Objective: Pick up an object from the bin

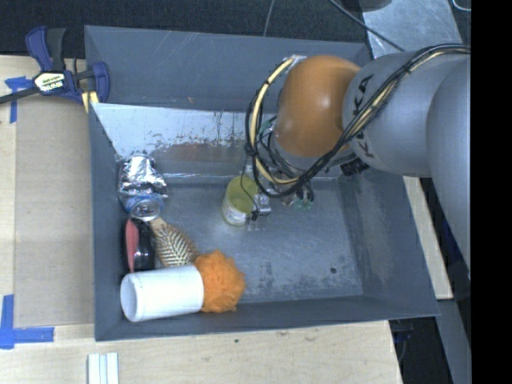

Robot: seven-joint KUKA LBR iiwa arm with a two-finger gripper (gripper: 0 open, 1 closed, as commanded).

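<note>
Gripper (pixel 257 206) is hanging midway in the grey metal bin (pixel 336 254), just right of a small yellow-green round plastic container (pixel 235 198); whether it is open I cannot tell. Container is looking light, stiff, slippery, inviting a squeeze across its sides.

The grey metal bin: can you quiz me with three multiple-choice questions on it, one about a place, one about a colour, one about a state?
1. Where in the bin does the white plastic cylinder lie?
A) lower-left corner of the view
B) upper-right corner
C) centre
2. What colour is the fuzzy ball beside that cylinder?
A) blue
B) orange
C) green
3. The silver metal can is:
A) smooth and upright
B) cut in two
C) crumpled

Answers:
1 A, it lies on its side by the lower-left walls.
2 B, it is plainly orange.
3 C, its sides are dented and creased.
</note>
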